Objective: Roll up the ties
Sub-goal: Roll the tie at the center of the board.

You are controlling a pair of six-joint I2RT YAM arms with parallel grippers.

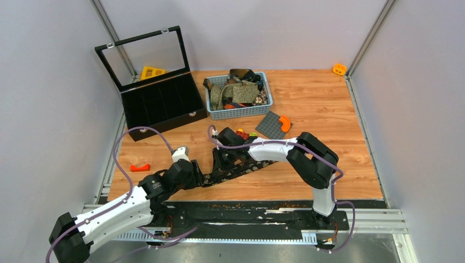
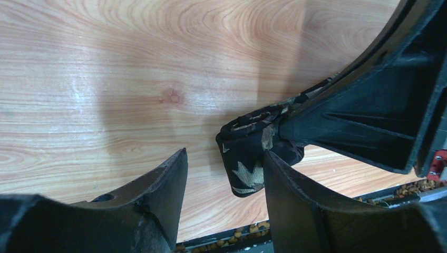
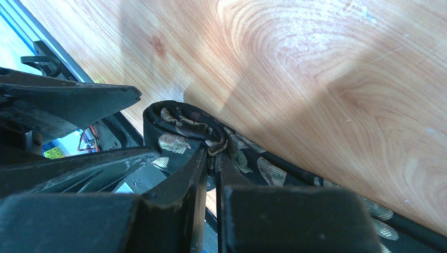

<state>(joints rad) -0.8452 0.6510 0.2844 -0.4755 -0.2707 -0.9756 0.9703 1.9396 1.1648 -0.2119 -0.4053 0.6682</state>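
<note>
Right claw (image 3: 212,154) pinches the curled end of the tie (image 3: 174,132) by the near edge of the table (image 1: 340,164). Left claw (image 2: 225,154) stands spread around that end, the cloth closer to one finger. From there the tie trails rightward over wood. Bare boards lie open at right. Beyond are bricks (image 1: 245,133) and a plate (image 1: 270,125), then a basket (image 1: 241,114) of ties (image 1: 241,90) and an open box (image 1: 164,101).
</note>
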